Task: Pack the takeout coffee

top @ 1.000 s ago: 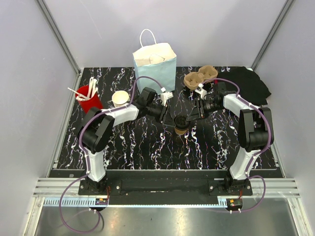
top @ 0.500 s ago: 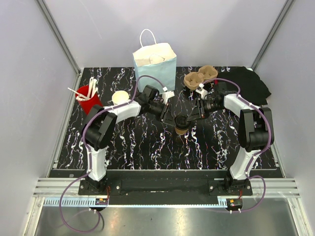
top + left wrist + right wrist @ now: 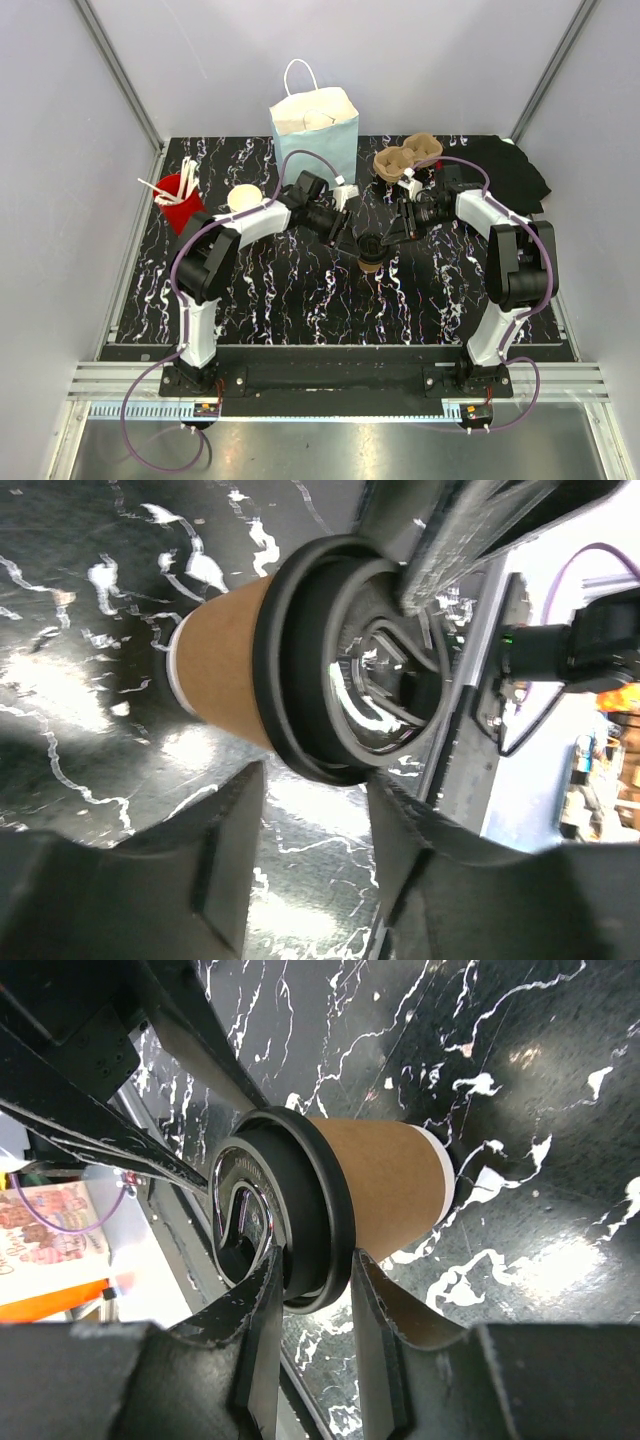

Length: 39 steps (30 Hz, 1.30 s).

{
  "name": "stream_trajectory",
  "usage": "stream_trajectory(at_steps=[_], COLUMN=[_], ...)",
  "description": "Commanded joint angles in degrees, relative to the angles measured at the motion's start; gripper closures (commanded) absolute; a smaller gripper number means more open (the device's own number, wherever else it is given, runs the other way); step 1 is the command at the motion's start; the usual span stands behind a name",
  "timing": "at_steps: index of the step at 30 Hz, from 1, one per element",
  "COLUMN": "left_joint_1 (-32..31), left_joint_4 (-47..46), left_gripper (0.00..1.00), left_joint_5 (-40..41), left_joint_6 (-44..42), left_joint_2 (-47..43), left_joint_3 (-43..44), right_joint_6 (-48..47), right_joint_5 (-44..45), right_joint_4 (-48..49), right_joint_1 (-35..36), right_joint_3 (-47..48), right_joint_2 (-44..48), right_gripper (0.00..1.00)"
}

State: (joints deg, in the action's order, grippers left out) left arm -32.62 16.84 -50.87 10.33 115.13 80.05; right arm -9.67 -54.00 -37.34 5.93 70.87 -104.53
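- The right gripper (image 3: pixel 315 1268) is clamped on the black lid (image 3: pixel 300 1210), one finger on each side of its rim.
- The left gripper (image 3: pixel 318 782) has its fingers apart, close to the lid's edge and holding nothing.
- The lid sits on the tan cup (image 3: pixel 385 1185), which stands upright on the bench (image 3: pixel 290 290).
- The left arm (image 3: pixel 250 225) reaches in from the cup's left and the right arm (image 3: pixel 490 215) from its right, their wrists staying apart on either side of it.
- The bench is black with white veins.
- Behind the cup stands a pale blue paper bag (image 3: pixel 315 135).
- Behind and right of the cup are a brown carrier (image 3: pixel 405 157) and a black cloth (image 3: pixel 515 170).
- Left of the cup are a stack of cups (image 3: pixel 243 199) and a red holder (image 3: pixel 180 198) with white sticks.
- Pale grey walls stand around.
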Motion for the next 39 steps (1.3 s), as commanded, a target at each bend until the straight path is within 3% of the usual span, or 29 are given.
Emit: stream_trajectory(at_steps=[1, 22, 30, 39], left_joint_1=[0.5, 0.9, 1.5, 1.9], left_joint_4=[1.8, 2.1, 1.9, 1.6], left_gripper=[0.48, 0.42, 0.36, 0.3], left_joint_5=[9.6, 8.8, 5.8, 7.3], left_joint_6=[-4.5, -2.2, -1.5, -1.8], left_joint_2=[0.2, 2.5, 0.2, -2.7], left_joint_3=[3.2, 9.7, 9.5, 8.2], right_joint_6=[-3.9, -4.2, -4.0, -5.9], right_joint_5=[4.5, 6.3, 9.5, 12.0], right_joint_4=[-1.1, -2.4, -2.5, -3.9], right_joint_1=[1.0, 0.7, -0.1, -0.5], right_joint_3=[3.0, 5.4, 6.6, 8.2], right_joint_2=[2.3, 3.1, 6.0, 11.7], right_gripper=[0.73, 0.46, 0.27, 0.27])
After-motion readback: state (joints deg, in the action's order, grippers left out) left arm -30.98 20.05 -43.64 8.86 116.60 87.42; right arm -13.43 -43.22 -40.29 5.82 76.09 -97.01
